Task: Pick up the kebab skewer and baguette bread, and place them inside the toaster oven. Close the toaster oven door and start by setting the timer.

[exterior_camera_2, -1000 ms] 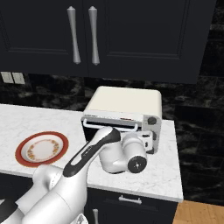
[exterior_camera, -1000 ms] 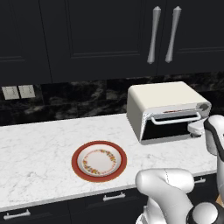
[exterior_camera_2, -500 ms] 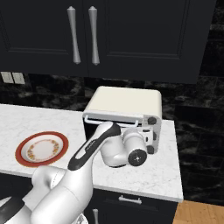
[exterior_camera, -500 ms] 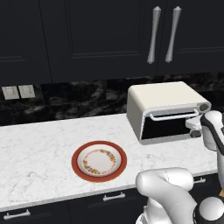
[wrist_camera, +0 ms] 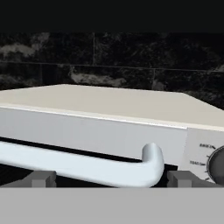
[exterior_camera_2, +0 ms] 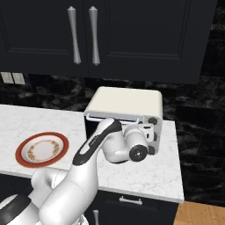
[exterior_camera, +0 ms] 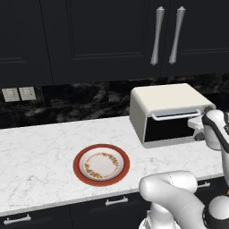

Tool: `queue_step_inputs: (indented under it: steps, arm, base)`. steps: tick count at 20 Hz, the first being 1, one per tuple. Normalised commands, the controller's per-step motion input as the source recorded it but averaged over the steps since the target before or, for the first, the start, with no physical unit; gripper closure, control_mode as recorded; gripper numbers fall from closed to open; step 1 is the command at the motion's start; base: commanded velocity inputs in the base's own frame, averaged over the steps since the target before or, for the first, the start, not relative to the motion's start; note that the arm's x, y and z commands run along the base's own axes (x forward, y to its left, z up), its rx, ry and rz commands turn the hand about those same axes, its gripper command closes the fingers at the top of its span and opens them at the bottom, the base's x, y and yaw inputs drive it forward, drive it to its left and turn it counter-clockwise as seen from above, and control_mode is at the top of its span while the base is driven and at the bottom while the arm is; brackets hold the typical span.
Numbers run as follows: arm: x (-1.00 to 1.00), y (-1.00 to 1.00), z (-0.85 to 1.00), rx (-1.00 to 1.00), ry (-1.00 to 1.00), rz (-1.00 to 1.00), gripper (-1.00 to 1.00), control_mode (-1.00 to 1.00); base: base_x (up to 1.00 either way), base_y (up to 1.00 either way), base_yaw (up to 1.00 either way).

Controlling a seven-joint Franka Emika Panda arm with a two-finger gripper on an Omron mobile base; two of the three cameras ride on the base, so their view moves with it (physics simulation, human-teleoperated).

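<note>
- Right now the toaster oven (exterior_camera: 167, 114) sits at the right end of the white marble bench (exterior_camera: 40, 147), its back near the dark stone backsplash (exterior_camera: 80, 100).
- Its door (exterior_camera: 172, 129) looks nearly shut; in the hand view a thin dark gap shows between the silver bar handle (wrist_camera: 87, 168) and the cream frame above it.
- Up at the oven's front right corner is the tool (wrist_camera: 111, 179), with the white arm (exterior_camera_2: 94, 145) crossing in front of the glass in the right base view.
- Its jaws stand spread wide and hold nothing: the two dark fingertips (wrist_camera: 41, 178) sit far apart, just under the handle bar, whose curved right end lies between them.
- One grey knob (wrist_camera: 216, 162) with small printed marks shows at the right edge of the hand view.
- Well to the left of the oven, a red-rimmed plate (exterior_camera: 101, 164) with a floral ring lies flat on the bench, with nothing on it.
- Black upper cabinets with long silver pulls (exterior_camera: 156, 36) hang above, and two pale wall outlets (exterior_camera: 19, 94) sit on the backsplash at far left.
</note>
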Motion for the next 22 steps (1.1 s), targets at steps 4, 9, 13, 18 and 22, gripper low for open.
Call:
queue_step_inputs:
  steps: [4,9,13,18,22]
  arm:
    - [0.09,0.00,0.00,0.00,0.00,-0.01,-1.00,-1.00]
    - [0.10,0.00,0.00,0.00,0.00,-0.02,-1.00,-1.00]
    - [0.00,-0.13,0.01,0.00,0.00,-0.06,-1.00,-1.00]
    - [-0.09,-0.44,0.01,0.00,0.00,-0.05,-1.00,-1.00]
    - [-0.17,-0.33,0.00,0.00,0.00,-0.07,-1.00,-1.00]
  base:
    - [0.00,0.00,0.00]
    - [0.00,0.00,0.00]
    - [0.00,0.00,0.00]
    - [0.00,0.00,0.00]
    - [0.00,0.00,0.00]
